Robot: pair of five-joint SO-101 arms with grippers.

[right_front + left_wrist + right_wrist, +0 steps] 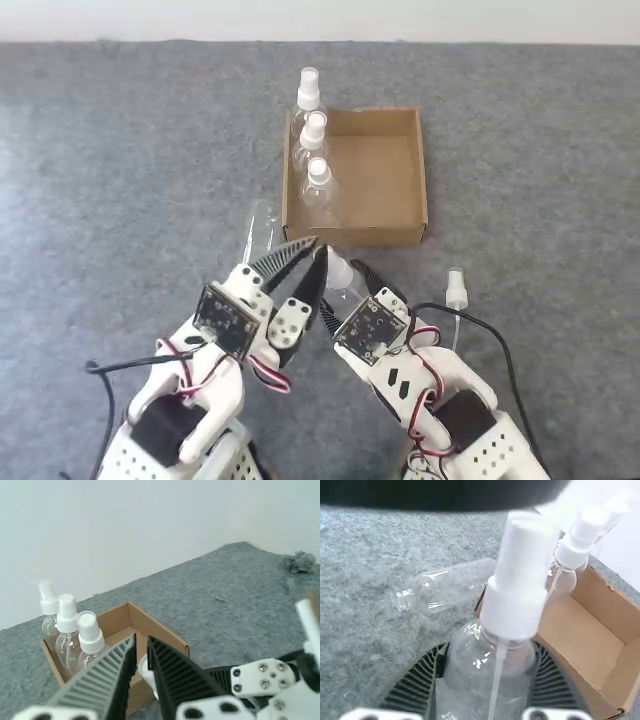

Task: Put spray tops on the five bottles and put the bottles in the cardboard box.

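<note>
A clear bottle [345,290] leans to the left in front of the cardboard box [385,175], with my right gripper [348,300] shut around its body [487,675]. A white spray top [517,585] sits in its neck. My left gripper [303,268] comes in from the left, and its black fingers [112,680] are shut just above the head of that spray top [145,672]. Three bottles with spray tops [314,135] stand in a row along the box's left wall [66,625]. A bare bottle [260,225] [445,585] lies on its side left of the box.
A loose spray top [456,290] with its dip tube lies on the grey carpet to the right of my right arm. The right part of the box floor [580,635] is bare. Cables trail from both arms near the front edge.
</note>
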